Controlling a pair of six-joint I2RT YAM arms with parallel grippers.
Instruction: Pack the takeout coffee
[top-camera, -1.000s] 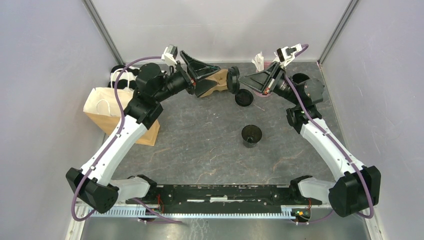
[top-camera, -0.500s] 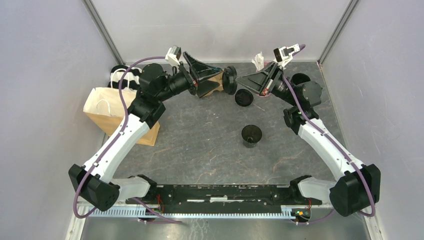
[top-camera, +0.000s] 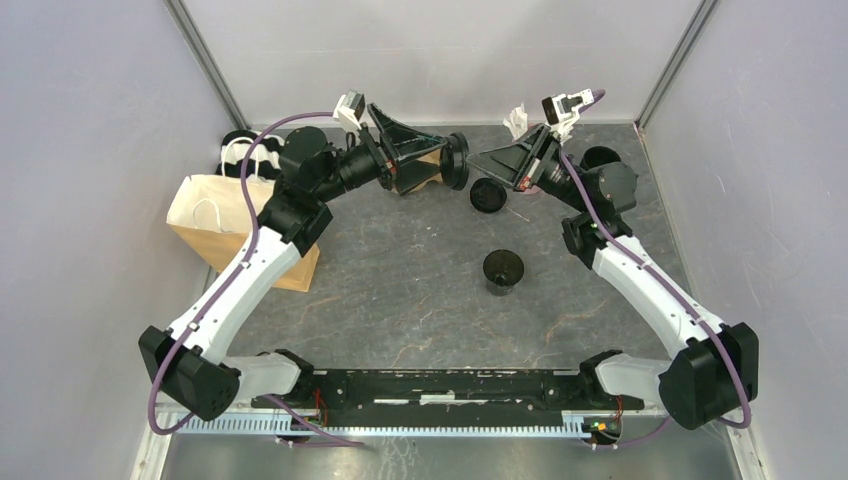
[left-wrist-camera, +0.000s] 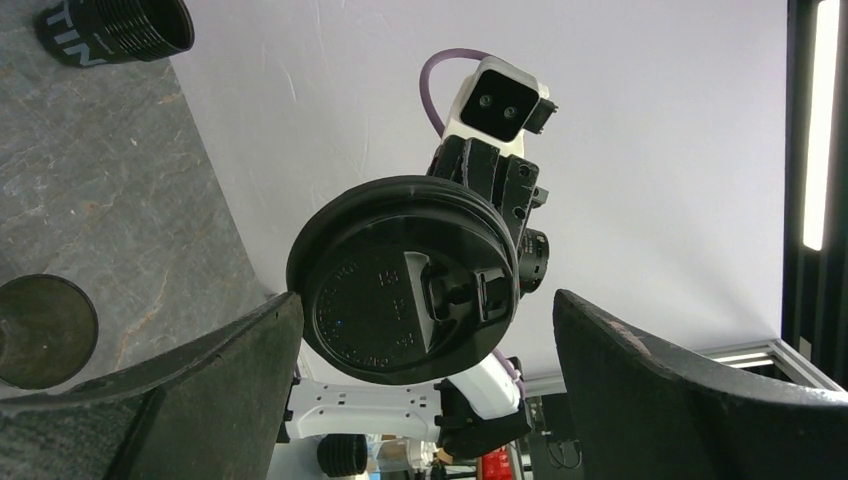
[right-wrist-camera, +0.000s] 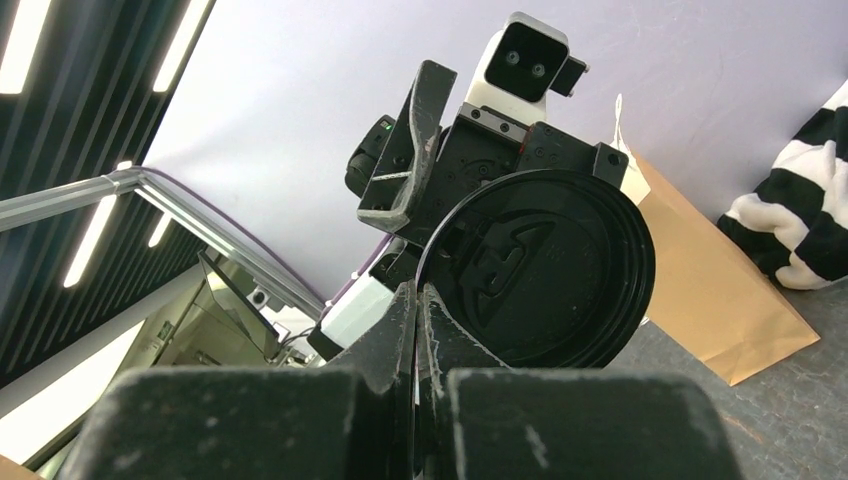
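Status: right gripper (right-wrist-camera: 415, 300) is clenched on the rim of a black lid (right-wrist-camera: 535, 270), holding it on edge, clear of the worktop (top-camera: 400, 270). The left gripper (left-wrist-camera: 425, 305) is fully released, and the lid sits just ahead of its fingertips, in line with the gap, with no contact visible. An open cup (top-camera: 503, 268) stands well below the right gripper, toward the bases. A second lid (top-camera: 487, 194) sits just under its fingertips. A paper bag (top-camera: 215, 215) is behind the left gripper.
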